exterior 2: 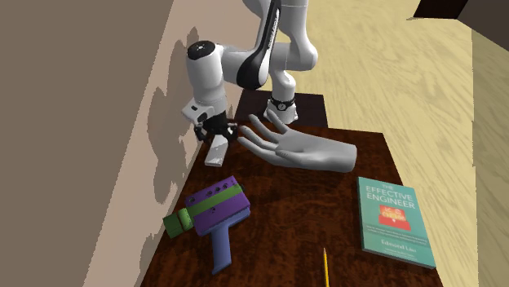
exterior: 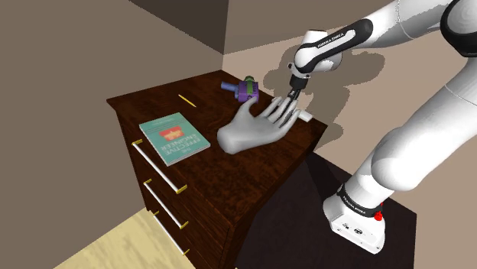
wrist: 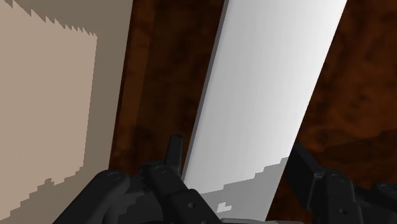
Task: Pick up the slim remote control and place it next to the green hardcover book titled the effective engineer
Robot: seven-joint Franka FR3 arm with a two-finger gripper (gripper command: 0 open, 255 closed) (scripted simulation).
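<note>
The slim remote control [wrist: 267,95], a plain pale slab, lay flat on the dark wooden dresser top [exterior: 229,172] close to the wall [wrist: 57,95]. My gripper [wrist: 238,153] stood over its near end. Its fingers [wrist: 175,149] were open wider than the remote, one by each long edge, so I judged it not yet clasped or lifted. Just beside it rested a grey model hand [exterior 2: 302,149], with a purple and green toy drill [exterior 2: 212,214] further along the wall. The green book [exterior 2: 394,218], The Effective Engineer, sat well apart past the hand, a yellow pencil [exterior 2: 325,265] near it. The clasp, the lift, the carry and the placing all remained.
</note>
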